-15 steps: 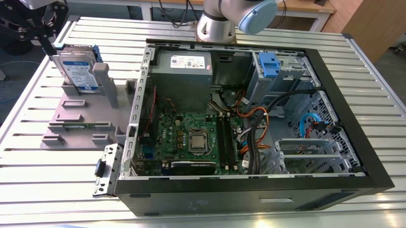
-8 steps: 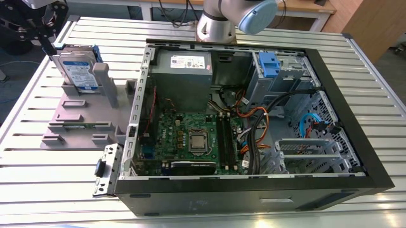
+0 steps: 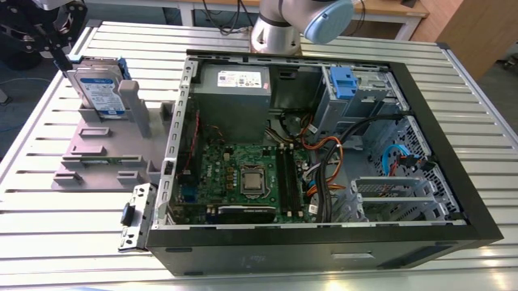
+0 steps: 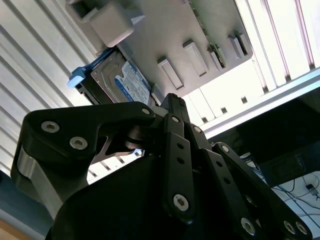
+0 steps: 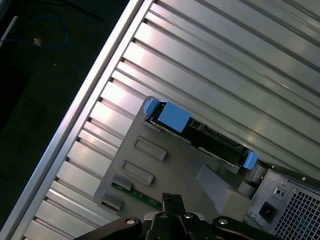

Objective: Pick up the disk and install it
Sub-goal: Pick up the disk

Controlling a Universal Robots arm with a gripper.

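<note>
Disk (image 3: 99, 91) upright in stand (image 3: 97, 148), hand (image 3: 58, 54) near its top

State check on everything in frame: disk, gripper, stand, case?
disk: upright on edge in the stand, not installed.
gripper: at the disk's top edge, contact unclear.
grey stand: beside the case, holding the disk.
computer case: lying flat, side open, internals exposed.

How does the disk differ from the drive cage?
The silver-grey hard drive in its blue carrier stands on edge in the grey plastic stand, outside the black case; the silver drive cage sits inside it. The drive shows a white-and-blue label; the cage, bare metal. Both have blue plastic.
</note>
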